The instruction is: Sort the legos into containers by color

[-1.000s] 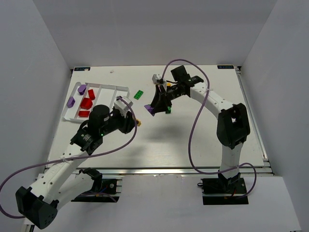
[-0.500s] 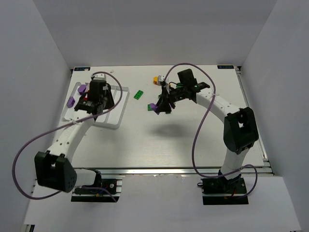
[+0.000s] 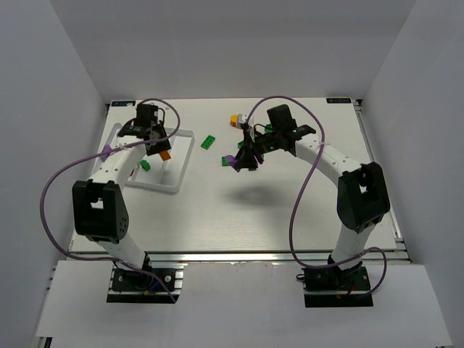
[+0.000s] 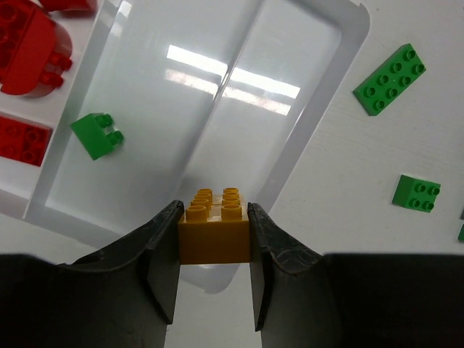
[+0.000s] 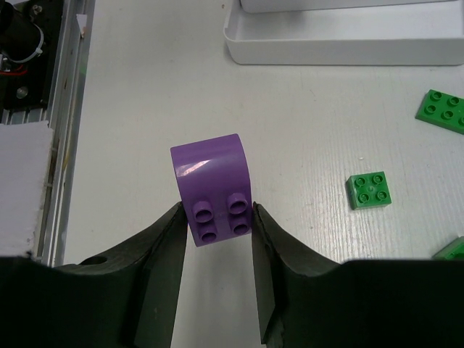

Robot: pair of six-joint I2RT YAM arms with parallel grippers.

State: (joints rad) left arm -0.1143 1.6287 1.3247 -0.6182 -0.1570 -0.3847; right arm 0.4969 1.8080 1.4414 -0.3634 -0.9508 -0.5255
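Observation:
My left gripper (image 4: 214,217) is shut on an orange-yellow brick (image 4: 214,235), studs up, held above the end of the white tray's (image 4: 348,43) rightmost compartment; it also shows in the top view (image 3: 161,151). A small green brick (image 4: 98,135) lies in the neighbouring compartment and red bricks (image 4: 29,43) lie further left. My right gripper (image 5: 216,217) is shut on a rounded purple brick (image 5: 210,170) above the table, right of the tray (image 3: 181,135); it also shows in the top view (image 3: 243,158).
Loose green bricks lie on the table: one long (image 3: 208,142) between the tray and the right gripper, a square one (image 5: 370,190) beside the purple brick. An orange-yellow brick (image 3: 235,119) lies behind the right gripper. The tray's end wall (image 5: 341,32) shows ahead.
My left arm has swung from the table's middle to over the tray, carrying the orange-yellow brick. My right gripper has shifted slightly right with the purple brick, then held still.

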